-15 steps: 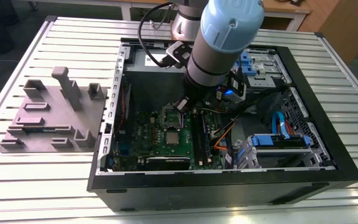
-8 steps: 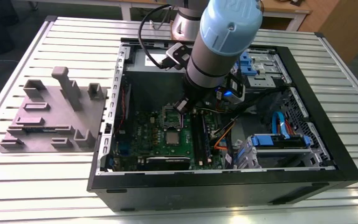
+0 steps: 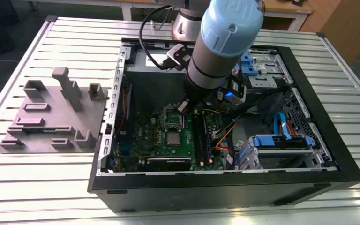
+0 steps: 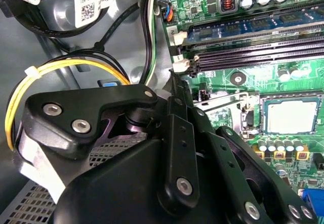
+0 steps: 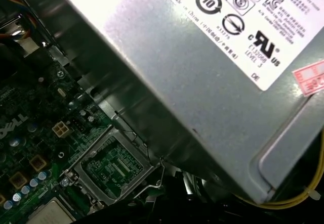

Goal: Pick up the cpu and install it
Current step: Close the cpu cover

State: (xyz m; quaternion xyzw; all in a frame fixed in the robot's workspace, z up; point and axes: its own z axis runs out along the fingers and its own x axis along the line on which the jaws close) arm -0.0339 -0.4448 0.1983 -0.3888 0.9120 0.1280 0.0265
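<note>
Exterior view: small silver-grey square cpu point(image 3: 174, 138) was seen seated flat in the motherboard socket, seemingly already installed.
Fingers: black gripper point(image 3: 184, 107) was hung above the open load frame point(image 3: 172, 118); it was shut.

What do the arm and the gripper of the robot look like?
The arm is a thick silver-grey tube with a light blue joint cap, and a black cable loops beside it. In the second wrist view, the gripper body is matte black, built of linked bars with silver screw heads.
</note>
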